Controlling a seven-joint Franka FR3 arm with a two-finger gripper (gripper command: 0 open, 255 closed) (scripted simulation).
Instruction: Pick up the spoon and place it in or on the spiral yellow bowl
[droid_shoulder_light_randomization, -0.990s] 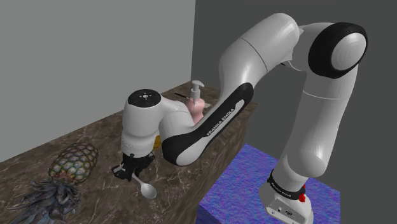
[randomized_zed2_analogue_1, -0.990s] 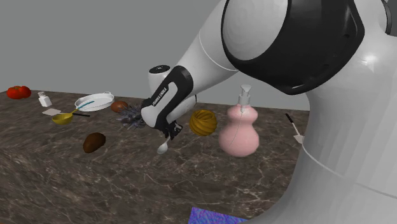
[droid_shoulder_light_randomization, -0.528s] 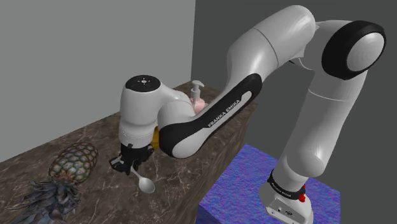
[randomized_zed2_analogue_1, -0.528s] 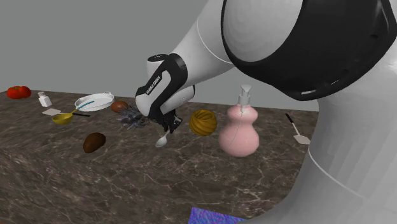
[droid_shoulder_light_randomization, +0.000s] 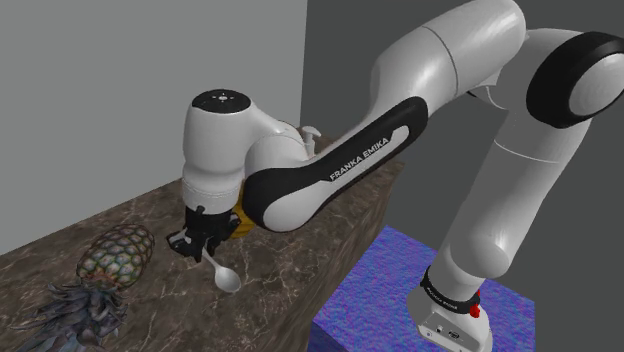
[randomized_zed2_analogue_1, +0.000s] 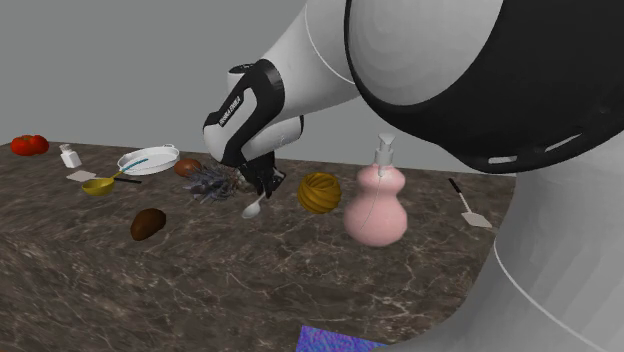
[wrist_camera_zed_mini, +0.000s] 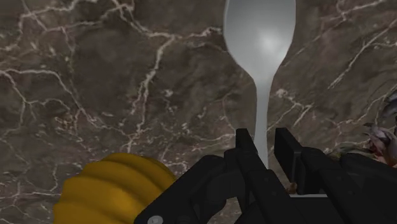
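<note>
A pale grey spoon (droid_shoulder_light_randomization: 226, 277) hangs bowl-down above the dark marble counter (droid_shoulder_light_randomization: 290, 270), its handle clasped in my black gripper (droid_shoulder_light_randomization: 203, 243). In the second exterior view the spoon (randomized_zed2_analogue_1: 254, 209) and gripper (randomized_zed2_analogue_1: 262, 187) sit just left of the ribbed yellow bowl (randomized_zed2_analogue_1: 320, 192), with a small gap between them. The wrist view has the spoon (wrist_camera_zed_mini: 261, 38) running out from between my fingers (wrist_camera_zed_mini: 249, 147), gripper (wrist_camera_zed_mini: 267, 143) shut on its handle, and the yellow bowl (wrist_camera_zed_mini: 114, 191) beside the hand. The arm hides most of the bowl (droid_shoulder_light_randomization: 240, 222) in the shoulder view.
A pink pump bottle (randomized_zed2_analogue_1: 376, 205) stands right of the bowl. A pineapple (droid_shoulder_light_randomization: 115, 255) lies beside the gripper. Farther along the counter are a brown lump (randomized_zed2_analogue_1: 148, 222), a white dish (randomized_zed2_analogue_1: 148, 159), a yellow ladle (randomized_zed2_analogue_1: 100, 184) and a red tomato (randomized_zed2_analogue_1: 29, 144). A spatula (randomized_zed2_analogue_1: 468, 208) lies at the right.
The gripper has risen with the spoon, lifting it higher above the counter. In the shoulder view it has drifted slightly left, and the arm's upper links have swung upward.
</note>
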